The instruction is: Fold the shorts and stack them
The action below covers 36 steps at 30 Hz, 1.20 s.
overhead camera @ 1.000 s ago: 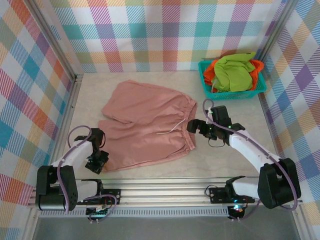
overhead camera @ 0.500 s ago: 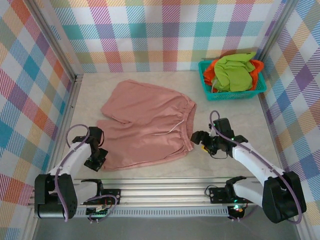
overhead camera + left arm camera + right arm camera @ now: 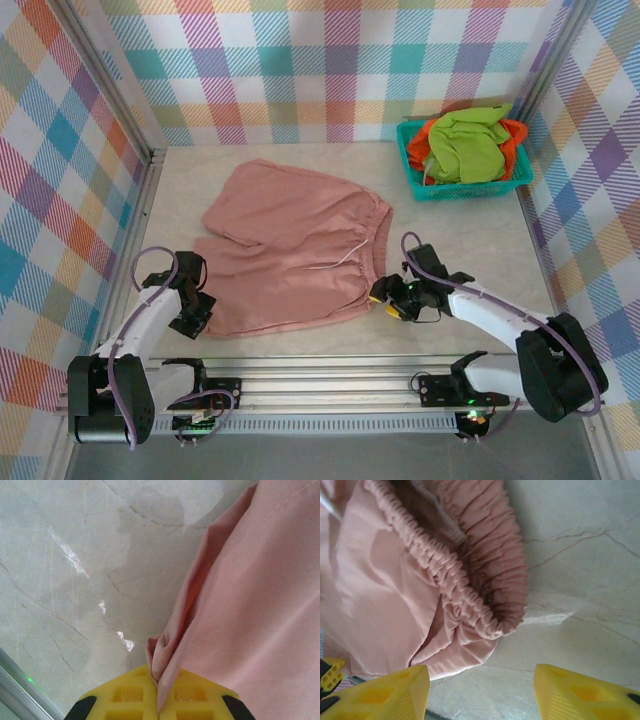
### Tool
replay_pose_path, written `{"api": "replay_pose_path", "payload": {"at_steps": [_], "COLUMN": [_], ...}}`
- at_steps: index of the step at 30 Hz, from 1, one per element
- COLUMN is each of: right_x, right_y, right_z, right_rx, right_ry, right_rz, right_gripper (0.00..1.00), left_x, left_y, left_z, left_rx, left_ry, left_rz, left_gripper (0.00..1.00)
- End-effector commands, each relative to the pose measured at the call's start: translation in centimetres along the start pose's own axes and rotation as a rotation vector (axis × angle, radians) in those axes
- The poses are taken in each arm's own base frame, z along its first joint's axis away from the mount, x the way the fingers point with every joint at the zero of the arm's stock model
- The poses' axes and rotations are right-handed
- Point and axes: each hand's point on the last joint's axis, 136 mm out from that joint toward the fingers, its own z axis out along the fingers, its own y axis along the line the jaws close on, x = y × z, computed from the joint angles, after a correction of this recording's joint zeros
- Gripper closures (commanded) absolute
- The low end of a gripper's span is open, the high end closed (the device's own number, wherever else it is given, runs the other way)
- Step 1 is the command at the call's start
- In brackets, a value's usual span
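Soft, limp, likely light: pinches hem (image 3: 162, 650) of dusty-pink fabric shorts (image 3: 295, 250) in left gripper (image 3: 159, 685), straddles waistband corner (image 3: 495, 615) with spread right gripper (image 3: 481, 675).

The worktop (image 3: 470, 235) is pale and marble-patterned, with thin brown veins and a slight sheen. A pair of pink shorts (image 3: 290, 250) lies spread flat across its middle, the gathered waistband toward the right and the legs toward the left. A teal basket (image 3: 470, 187) stands in the far right corner, well apart from them.
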Motion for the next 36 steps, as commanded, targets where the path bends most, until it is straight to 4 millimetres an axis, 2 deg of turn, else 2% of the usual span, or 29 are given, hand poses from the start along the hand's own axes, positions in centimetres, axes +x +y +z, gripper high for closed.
{"api": "replay_pose_path", "payload": {"at_steps": [1,12,17,23,27,31,36], "right_x": [-1.4,-2.9,-3.3,-3.8,-4.2,-4.5,-4.4], "right_y": [1.5,1.2,1.0,1.1,1.6,3.0,5.9], "right_z": [0.1,1.5,1.8,1.7,0.9,-0.8,-4.5], "right_rx": [-0.020,0.022,0.037,0.059,0.072,0.063,0.011], "right_ry": [-0.049,-0.075,-0.085,-0.102,-0.126,-0.148,-0.187], "right_rz": [-0.001,0.001,0.002,-0.014,-0.048,-0.096,-0.166], "right_gripper": [0.44,0.52,0.62,0.83,1.00,1.00,1.00], "left_x": [0.0,-0.1,0.0,-0.4,-1.4,-3.0,-5.4], "left_y": [-0.1,-0.3,-0.3,-1.0,-2.2,-3.0,-4.0], "left_z": [-0.1,0.0,0.1,-0.6,-2.7,-6.0,-12.0], "left_rx": [0.014,0.027,0.033,0.060,0.105,0.144,0.235], "left_ry": [-0.008,-0.012,-0.010,-0.024,-0.063,-0.131,-0.227], "left_rz": [0.023,0.034,0.033,0.044,0.065,0.086,0.090], "left_gripper": [1.00,1.00,1.00,1.00,1.00,1.00,1.00]}}
